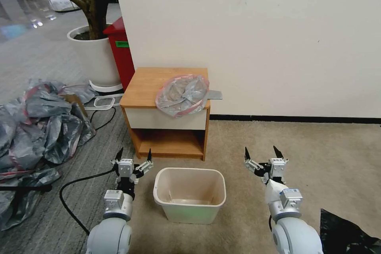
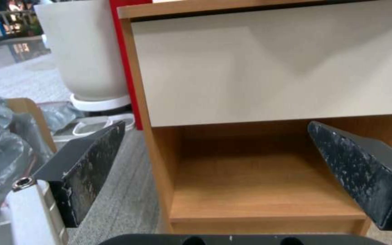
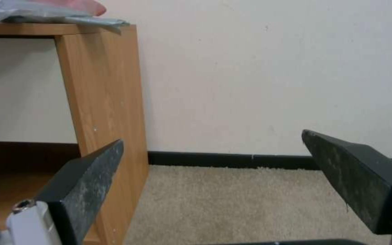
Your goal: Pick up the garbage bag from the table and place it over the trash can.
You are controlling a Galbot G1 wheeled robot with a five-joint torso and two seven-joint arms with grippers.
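Indoors, table [image 1: 147, 87] stands on beige carpet [image 1: 317, 154] against wall [image 1: 278, 39].

Head view looks forward and down; left wrist view faces the table [image 1: 166, 87] low and close, right wrist view faces the wall.

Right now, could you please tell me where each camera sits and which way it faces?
Head view: high, looking down at the table, the garbage bag and the trash can; both arms show, left gripper and right gripper open.
Left wrist view: low, facing the table's drawer front and shelf; its own fingers show.
Right wrist view: low, facing the wall; its own fingers show.
Shared: all three show the table.
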